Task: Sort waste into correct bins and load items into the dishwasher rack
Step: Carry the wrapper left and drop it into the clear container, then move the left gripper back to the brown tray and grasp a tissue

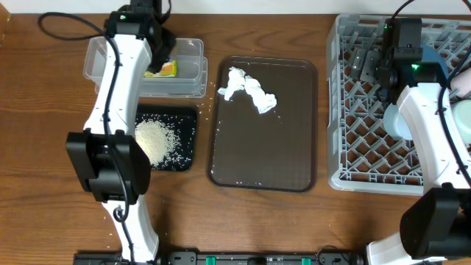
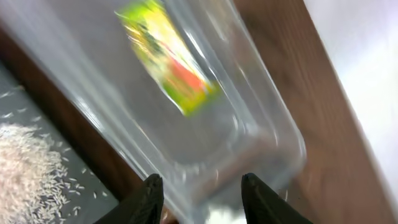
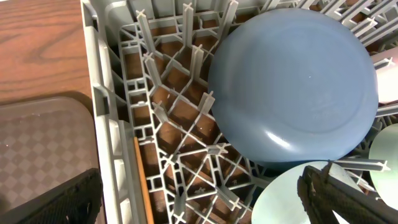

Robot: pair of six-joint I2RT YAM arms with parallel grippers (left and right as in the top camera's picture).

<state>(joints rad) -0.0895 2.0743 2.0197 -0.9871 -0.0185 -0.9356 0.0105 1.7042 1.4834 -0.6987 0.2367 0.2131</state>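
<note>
The yellow-green snack wrapper (image 1: 168, 68) lies in the clear tub (image 1: 188, 48); it also shows in the left wrist view (image 2: 168, 59). My left gripper (image 1: 157, 53) (image 2: 202, 199) is open and empty over the tub's wall. Rice (image 1: 152, 138) lies in the black tray (image 1: 184, 118). Crumpled tissues (image 1: 249, 90) lie on the brown tray. My right gripper (image 1: 390, 55) (image 3: 199, 202) is open and empty over the dishwasher rack (image 1: 353, 173). The rack holds a light blue bowl (image 3: 292, 81), a mint-green bowl (image 3: 286, 202) and a wooden stick (image 3: 142, 180).
The brown serving tray (image 1: 294, 147) sits between the black tray and the rack. A dark blue dish (image 1: 441, 57), a pale pink cup (image 1: 464, 85) and another mint-green bowl (image 1: 464, 125) sit at the rack's right side. A black cable (image 1: 66, 26) loops from my left arm.
</note>
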